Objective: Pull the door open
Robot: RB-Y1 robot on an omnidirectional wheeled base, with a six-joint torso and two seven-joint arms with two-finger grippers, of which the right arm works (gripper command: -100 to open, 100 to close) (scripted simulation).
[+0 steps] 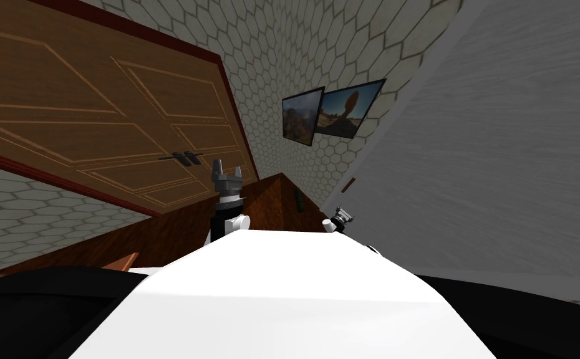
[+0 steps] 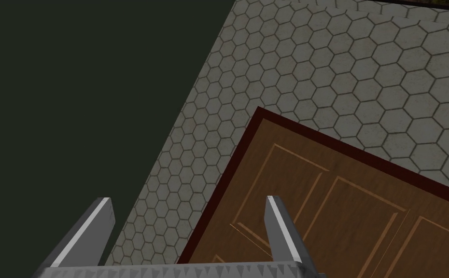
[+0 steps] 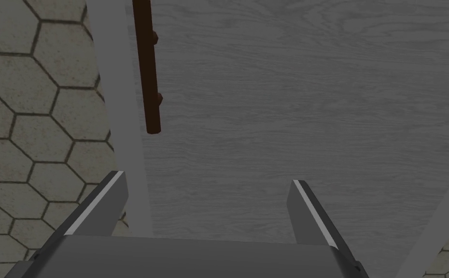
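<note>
A grey, wood-grained door (image 3: pixel 291 96), judged to be the one to pull, stands on the robot's right. Its thin dark-brown bar handle (image 3: pixel 147 67) runs close to the door's edge. The right jaws stand wide and empty, facing the door panel. The handle lies ahead of them and just inside one finger (image 3: pixel 104 202), not midway between the two. Closing from here would likely catch nothing, or scrape the panel, because the jaws are not lined up on the bar.

Farther from the grey door, the left jaws, also wide and empty, rise toward a brown panelled double door (image 1: pixel 95 112).

The right wrist view gives the bar's two mounts up close. The head view adds the brown door's dark handles (image 1: pixel 181 156) and two pictures (image 1: pixel 332 112) on the hexagon-tiled wall (image 1: pixel 270 50).
</note>
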